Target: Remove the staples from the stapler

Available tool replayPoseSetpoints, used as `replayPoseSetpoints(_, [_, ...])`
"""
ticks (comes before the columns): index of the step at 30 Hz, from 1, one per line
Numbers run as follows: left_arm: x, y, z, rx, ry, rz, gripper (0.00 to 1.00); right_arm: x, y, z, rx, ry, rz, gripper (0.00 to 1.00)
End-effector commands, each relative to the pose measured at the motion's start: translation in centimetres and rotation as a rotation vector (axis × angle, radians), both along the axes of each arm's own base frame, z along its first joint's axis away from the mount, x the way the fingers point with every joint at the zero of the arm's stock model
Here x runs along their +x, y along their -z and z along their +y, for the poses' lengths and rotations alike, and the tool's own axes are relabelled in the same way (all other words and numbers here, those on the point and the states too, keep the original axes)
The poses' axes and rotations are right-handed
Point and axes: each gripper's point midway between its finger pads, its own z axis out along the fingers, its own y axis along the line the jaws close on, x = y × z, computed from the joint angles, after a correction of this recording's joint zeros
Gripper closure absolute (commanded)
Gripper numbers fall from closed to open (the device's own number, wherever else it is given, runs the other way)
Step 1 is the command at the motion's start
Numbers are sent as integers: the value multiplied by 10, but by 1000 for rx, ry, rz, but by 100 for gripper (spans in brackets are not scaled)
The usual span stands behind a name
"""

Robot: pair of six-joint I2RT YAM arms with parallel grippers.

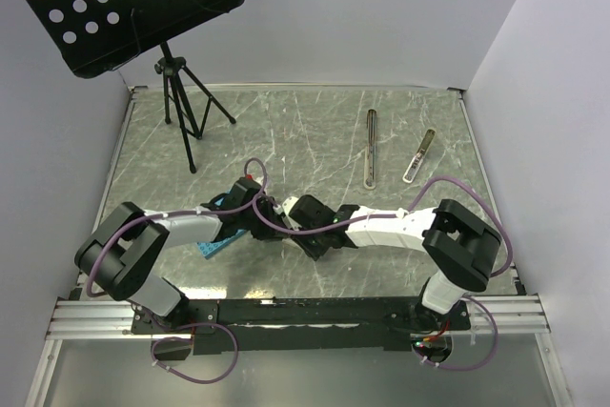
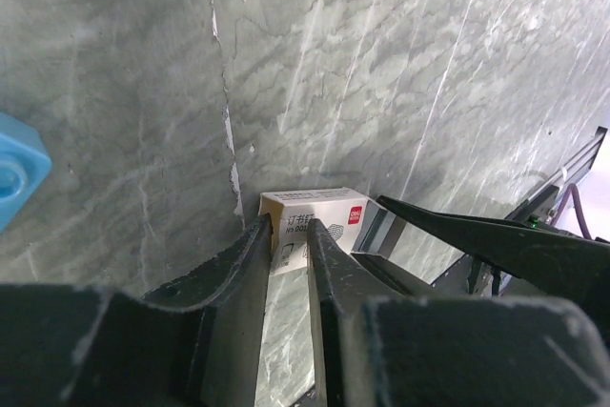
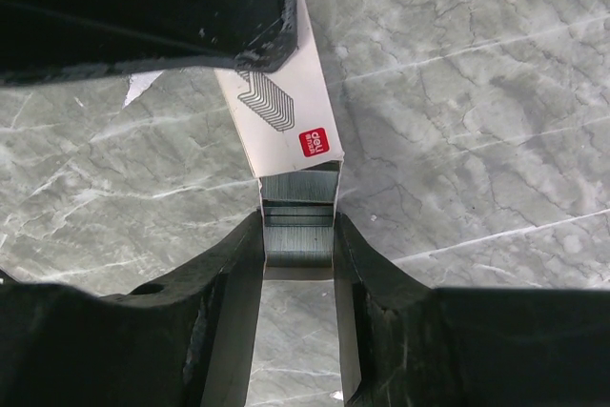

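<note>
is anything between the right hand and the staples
Nothing visible. The right hand already pinches the grey staples sticking out of the open end of the white box, and the left hand is at the box's other end, not yet gripping it.
</note>
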Motion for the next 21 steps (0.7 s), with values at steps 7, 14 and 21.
replayPoseSetpoints(7, [8,-6,-9,-21,37,-42,73,0,-3,1,21,-11,-13,69])
replayPoseSetpoints(14, [6,-9,-12,-42,60,-54,72,2,-4,3,29,-15,-21,69])
replayPoseSetpoints(21, [9,-10,-8,-19,48,-75,73,-3,-7,3,25,-27,5,69])
